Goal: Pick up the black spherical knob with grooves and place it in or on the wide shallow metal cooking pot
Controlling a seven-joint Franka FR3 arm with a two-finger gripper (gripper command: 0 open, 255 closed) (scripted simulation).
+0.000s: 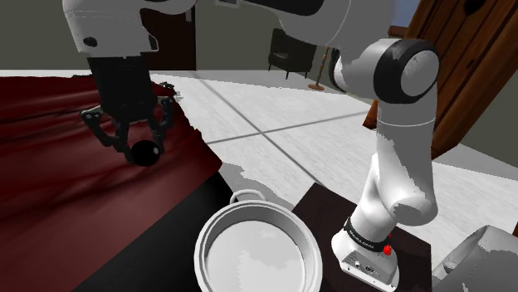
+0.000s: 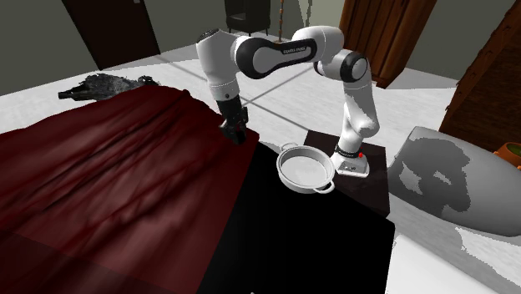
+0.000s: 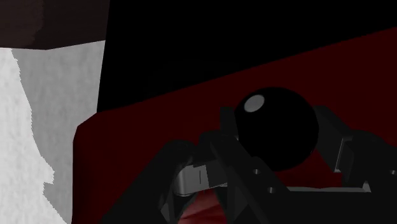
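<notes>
In the shoulder view, the hand (image 1: 143, 148) is in the upper left of the frame, over the dark red table (image 1: 58, 191), and its two fingers are clenched on the black round knob (image 1: 147, 154). The wide shallow pot (image 1: 217, 217) stands at the bottom centre, well apart from the knob. In the second exterior view, the hand (image 2: 235, 132) is at upper centre and the pot (image 2: 290, 152) is right of centre, beside the stand (image 2: 376, 188). In the wrist view, the knob (image 3: 277, 127) sits between the fingers (image 3: 232, 137), which touch it on both sides.
</notes>
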